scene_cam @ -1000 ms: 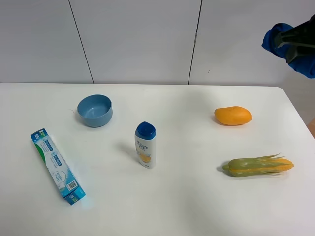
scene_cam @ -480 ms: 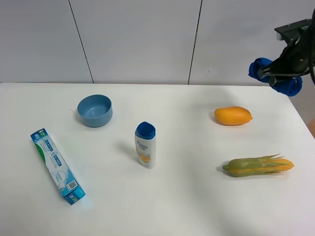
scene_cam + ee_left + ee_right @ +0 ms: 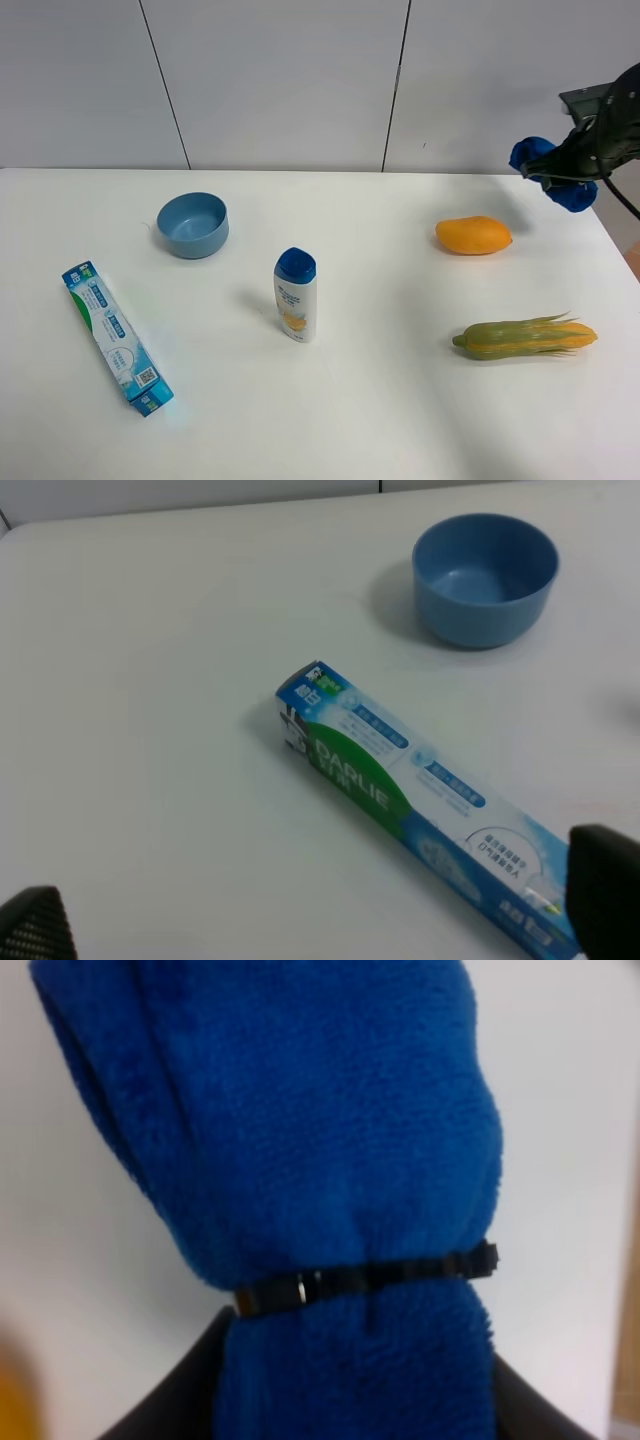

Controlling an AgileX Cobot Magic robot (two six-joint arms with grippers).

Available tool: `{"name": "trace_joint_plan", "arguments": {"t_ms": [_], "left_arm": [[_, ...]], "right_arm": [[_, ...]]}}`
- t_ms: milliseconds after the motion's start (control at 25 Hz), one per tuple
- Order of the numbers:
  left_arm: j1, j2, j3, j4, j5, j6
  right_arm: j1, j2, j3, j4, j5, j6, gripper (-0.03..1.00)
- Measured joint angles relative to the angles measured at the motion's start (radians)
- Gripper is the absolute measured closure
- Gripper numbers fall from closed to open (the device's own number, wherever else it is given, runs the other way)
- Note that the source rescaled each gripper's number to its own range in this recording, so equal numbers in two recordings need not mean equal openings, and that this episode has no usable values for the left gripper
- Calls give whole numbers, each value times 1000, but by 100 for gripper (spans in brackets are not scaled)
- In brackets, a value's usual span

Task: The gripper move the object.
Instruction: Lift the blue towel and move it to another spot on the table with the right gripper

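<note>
My right gripper (image 3: 578, 160) is shut on a rolled blue towel (image 3: 572, 194) tied with a black band (image 3: 365, 1278), and holds it in the air over the table's far right corner, behind and to the right of the orange mango (image 3: 473, 235). The towel (image 3: 300, 1130) fills the right wrist view, with a dark finger (image 3: 175, 1400) beside it. My left gripper (image 3: 320, 920) is open and empty above the blue-green toothpaste box (image 3: 425, 805); that box (image 3: 117, 338) lies at the table's left. The left arm is out of the exterior view.
A blue bowl (image 3: 192, 224) sits at the back left and also shows in the left wrist view (image 3: 485, 578). A white shampoo bottle with a blue cap (image 3: 295, 294) stands in the middle. An ear of corn (image 3: 525, 337) lies at the right front. The white table's right edge (image 3: 610, 235) is below the towel.
My right gripper has come down from the top right corner with the blue towel, now lower and nearer the table's far right corner. The objects on the table have not moved.
</note>
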Motion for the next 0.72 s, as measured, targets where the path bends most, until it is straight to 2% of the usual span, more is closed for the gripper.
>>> {"name": "trace_joint_plan", "arguments": {"t_ms": [120, 200, 320, 400, 520, 720], "left_arm": [[0, 0, 0, 0, 0, 0], [0, 0, 0, 0, 0, 0], [0, 0, 0, 0, 0, 0], [0, 0, 0, 0, 0, 0], [0, 0, 0, 0, 0, 0], [0, 0, 0, 0, 0, 0]], "right_arm": [[-69, 0, 0, 112, 0, -101, 97], [-100, 0, 0, 186, 6, -206, 97], [-114, 0, 0, 298, 2, -341, 97], [-114, 0, 0, 364, -17, -392, 97], [-114, 11, 0, 422, -40, -426, 97], [-114, 90, 0, 423, -5, -430, 97]]}}
